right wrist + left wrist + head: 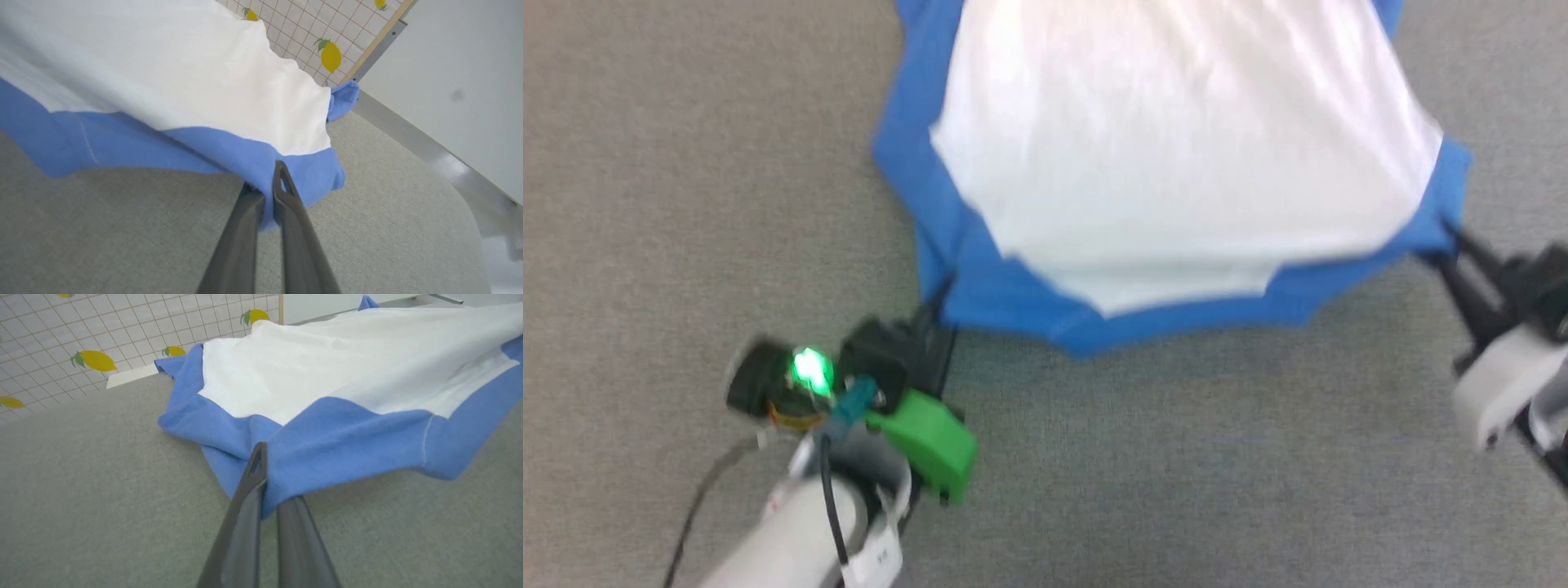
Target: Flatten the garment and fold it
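Note:
The garment (1176,163), a white shirt with bright-blue sleeves, hangs stretched above the grey table between my two grippers. My left gripper (939,306) is shut on the blue cloth at its near left corner. In the left wrist view that left gripper (267,486) pinches a blue fold of the garment (327,375). My right gripper (1450,241) is shut on the blue cloth at the near right corner. In the right wrist view the right gripper (267,192) clamps a blue corner of the garment (163,73), which sags between the two holds. Its far part runs out of the head view.
The grey table (1094,490) spreads under the shirt. A tiled wall with lemon prints (94,359) rises behind the table, and a plain white wall (331,55) stands past the right side. The table's rounded edge (470,212) lies to the right.

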Robot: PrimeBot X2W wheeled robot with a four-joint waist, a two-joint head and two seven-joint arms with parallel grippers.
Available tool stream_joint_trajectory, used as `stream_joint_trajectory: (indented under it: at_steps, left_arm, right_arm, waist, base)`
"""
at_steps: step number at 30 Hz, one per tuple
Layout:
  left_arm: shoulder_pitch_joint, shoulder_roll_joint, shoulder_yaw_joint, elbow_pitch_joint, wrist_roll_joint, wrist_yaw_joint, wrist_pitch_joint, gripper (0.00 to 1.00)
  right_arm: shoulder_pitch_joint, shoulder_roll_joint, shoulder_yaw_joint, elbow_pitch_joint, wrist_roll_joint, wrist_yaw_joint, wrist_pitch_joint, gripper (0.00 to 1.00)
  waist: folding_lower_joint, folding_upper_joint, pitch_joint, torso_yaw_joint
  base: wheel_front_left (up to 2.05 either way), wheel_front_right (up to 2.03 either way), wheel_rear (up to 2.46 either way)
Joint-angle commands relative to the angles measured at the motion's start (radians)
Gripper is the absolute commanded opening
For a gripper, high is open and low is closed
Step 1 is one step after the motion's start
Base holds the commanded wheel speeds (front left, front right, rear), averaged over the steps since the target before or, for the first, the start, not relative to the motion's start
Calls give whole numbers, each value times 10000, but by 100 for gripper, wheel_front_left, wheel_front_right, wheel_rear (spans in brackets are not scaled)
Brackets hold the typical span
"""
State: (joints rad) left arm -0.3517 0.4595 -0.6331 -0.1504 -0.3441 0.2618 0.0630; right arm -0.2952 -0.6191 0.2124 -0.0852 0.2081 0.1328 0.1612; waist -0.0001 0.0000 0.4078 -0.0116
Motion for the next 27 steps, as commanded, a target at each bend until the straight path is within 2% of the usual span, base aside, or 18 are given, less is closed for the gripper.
stream_joint_trajectory:
  at_steps: [1,8,14,20,27]
  left_arm:
    - [412,113,-23,16,-234,52,107,0]
    - [2082,365,-743,307,-1071,-213,1022,0]
    - [3192,614,-1093,317,-1790,-247,1847,0]
    - [3718,639,-1301,538,-2143,-297,2079,0]
    - [3901,365,-1499,874,-2406,-371,2162,0]
  right_arm:
    - [509,145,-176,-107,-70,-21,71,0]
    - [3161,871,-888,-467,-152,-21,731,0]
    - [4824,1276,-1078,-802,-203,-21,1414,0]
    - [5665,1520,-1082,-859,-297,-21,1719,0]
    - [5933,1787,-1027,-607,-441,-21,1766,0]
  waist:
    - [1,0,-699,-18]
    - [1,0,-1657,-1]
    - [1,0,-2188,-42]
    - [1,0,-2415,33]
    - [1,0,-2672,117]
  base:
    - [0,0,0]
    - [0,0,0]
    - [0,0,0]
    - [0,0,0]
    - [0,0,0]
